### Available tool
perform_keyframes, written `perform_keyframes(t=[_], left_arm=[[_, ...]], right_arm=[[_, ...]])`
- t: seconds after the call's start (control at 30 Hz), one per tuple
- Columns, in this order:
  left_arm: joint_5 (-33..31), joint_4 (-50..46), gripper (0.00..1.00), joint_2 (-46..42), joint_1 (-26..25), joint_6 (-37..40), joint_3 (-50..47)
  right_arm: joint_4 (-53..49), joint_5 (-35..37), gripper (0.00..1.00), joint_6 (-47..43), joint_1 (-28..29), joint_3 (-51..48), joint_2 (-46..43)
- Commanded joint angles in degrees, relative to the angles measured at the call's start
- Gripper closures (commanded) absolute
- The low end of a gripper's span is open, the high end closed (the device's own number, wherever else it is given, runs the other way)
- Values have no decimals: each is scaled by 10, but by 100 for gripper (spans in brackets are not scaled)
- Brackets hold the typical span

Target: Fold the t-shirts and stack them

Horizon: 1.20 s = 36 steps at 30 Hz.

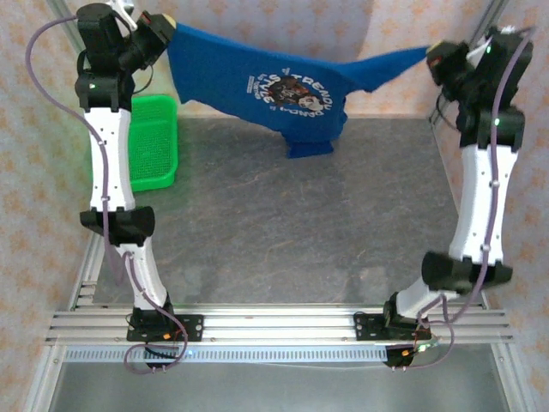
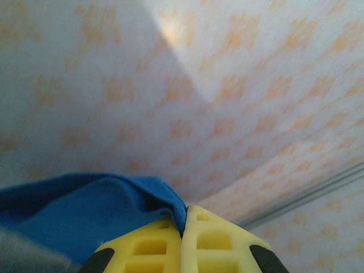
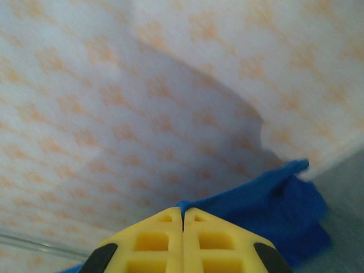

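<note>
Both arms are up high! The left gripper [image 1: 161, 33] is clamped tight on one end of the blue t-shirt [image 1: 257, 77] and the right gripper [image 1: 435, 54] is pinched closed on the other. The shirt hangs stretched, print showing, over the far tabletop [image 1: 300, 223], its lowest fold touching down.

Table [image 1: 283, 223]: flat grey mottled top, bordered at the near edge by aluminium rails [image 1: 274, 319], onto which the two arm bases [image 1: 159, 326] are bolted. A green basket [image 1: 154, 142] is set on the far-left corner, its long side laid along the left edge. The top is touched by the shirt [image 1: 283, 86] only at its lowest fold [image 1: 309, 148], which is bunched at the far middle, well apart from the basket; a grey strip of the top is also caught at the right edge of the right wrist view.
</note>
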Motion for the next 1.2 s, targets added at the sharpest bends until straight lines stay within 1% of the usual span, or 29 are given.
perform_keyframes(t=[0.0, 0.03, 0.1, 0.13, 0.2, 0.3, 0.33, 0.4, 0.5, 0.57, 0.63, 0.73, 0.83, 0.93, 1.17], left_arm=[[-32, -89, 100, -92, -22, 111, -139], [-44, -54, 100, -131, -28, 113, -236], [-61, 38, 100, -230, -28, 94, -450], [-66, 51, 100, -261, -28, 77, -520], [-75, 62, 100, -320, -31, 81, -662], [-113, 61, 100, -407, -32, 87, -838], [-125, 54, 100, -430, -30, 102, -875], [-147, 32, 100, -478, -28, 106, -950], [-176, 7, 100, -521, -28, 94, -1026], [-197, -11, 100, -541, -27, 68, -1062], [-227, -38, 100, -558, -27, 57, -1083], [-261, -81, 100, -578, -26, 44, -1100], [-255, -81, 100, -587, -27, 24, -1122], [-267, -88, 100, -586, -27, 0, -1130], [-275, -92, 100, -585, -26, -24, -1142]], right_arm=[[54, 0, 100, -18, -5, -188, -133], [56, -1, 100, -11, -5, -251, -168], [58, 4, 100, -3, -5, -382, -254], [53, 9, 100, -2, -4, -428, -288], [10, 18, 100, -2, -4, -513, -355], [-58, 20, 100, 13, -4, -609, -452], [-86, 33, 100, 15, -4, -628, -481], [-148, 50, 100, 19, -5, -660, -534], [-214, 55, 100, 34, -5, -698, -582], [-231, 49, 100, 43, -5, -719, -600], [-243, 44, 100, 42, -4, -728, -608], [-277, 54, 100, 30, -5, -722, -607], [-306, 47, 100, 29, -5, -726, -607], [-328, 43, 100, 29, -5, -741, -614], [-287, 1, 100, 32, -5, -775, -614]])
